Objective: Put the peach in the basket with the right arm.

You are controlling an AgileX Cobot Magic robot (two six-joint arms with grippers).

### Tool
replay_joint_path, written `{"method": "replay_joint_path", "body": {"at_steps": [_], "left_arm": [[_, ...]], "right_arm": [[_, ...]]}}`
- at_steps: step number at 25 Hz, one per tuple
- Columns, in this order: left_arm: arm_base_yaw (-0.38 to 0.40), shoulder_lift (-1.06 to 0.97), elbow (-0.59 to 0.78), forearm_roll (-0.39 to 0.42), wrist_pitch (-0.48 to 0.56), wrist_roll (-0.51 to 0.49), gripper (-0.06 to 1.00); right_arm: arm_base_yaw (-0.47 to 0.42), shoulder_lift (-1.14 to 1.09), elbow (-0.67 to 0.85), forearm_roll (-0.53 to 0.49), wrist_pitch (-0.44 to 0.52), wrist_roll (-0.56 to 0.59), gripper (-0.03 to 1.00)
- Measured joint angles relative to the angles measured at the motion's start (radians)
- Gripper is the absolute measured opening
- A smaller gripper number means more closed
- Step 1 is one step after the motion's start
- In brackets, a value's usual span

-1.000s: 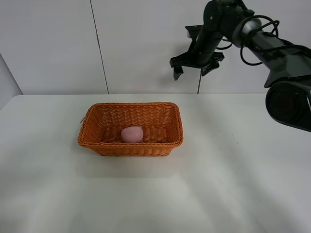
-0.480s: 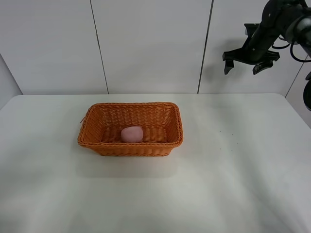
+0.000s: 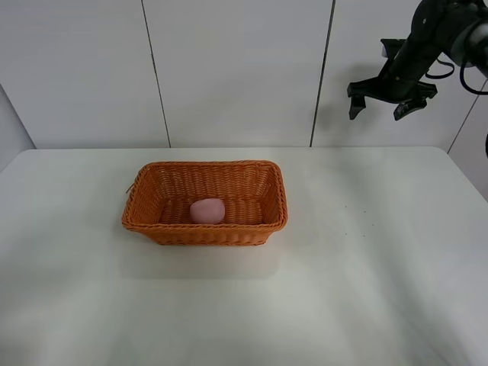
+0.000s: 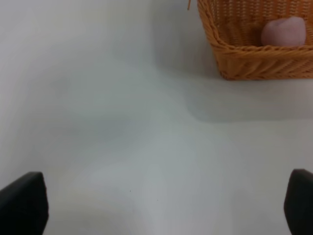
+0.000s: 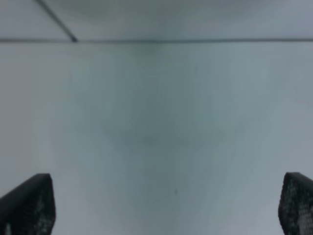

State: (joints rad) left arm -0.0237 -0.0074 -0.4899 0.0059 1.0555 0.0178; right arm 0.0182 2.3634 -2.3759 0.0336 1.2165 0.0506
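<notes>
One peach (image 3: 207, 210) in basket (image 3: 204, 233), half hidden

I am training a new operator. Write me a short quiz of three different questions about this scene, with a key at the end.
1. True or false: the peach lies on the table beside the basket.
2. Multiple choice: the right gripper is
A. shut on the peach
B. open, high above the table, holding nothing
C. resting on the basket rim
3. Fill in: in the left wrist view, the left gripper has its fingertips far apart, so it is ____.

Key
1. False: the peach sits inside the basket.
2. B
3. open
</notes>
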Motion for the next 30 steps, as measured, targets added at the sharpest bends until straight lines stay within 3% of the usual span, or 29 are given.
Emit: {"method": "replay_joint_path", "body": {"at_steps": [7,21,30], "left_arm": [[0.000,0.000,0.000,0.000,0.000,0.000,0.99],[0.000,0.000,0.000,0.000,0.000,0.000,0.99],[0.000,0.000,0.000,0.000,0.000,0.000,0.99]], "right_arm": [[0.000,-0.236,0.341,0.001,-0.003,-0.011,0.70],[0.000,-1.034,1.284,-0.055,-0.004,-0.028,0.70],[0.000,-1.631,1.760,-0.065,-0.178,-0.028,0.70]]}}
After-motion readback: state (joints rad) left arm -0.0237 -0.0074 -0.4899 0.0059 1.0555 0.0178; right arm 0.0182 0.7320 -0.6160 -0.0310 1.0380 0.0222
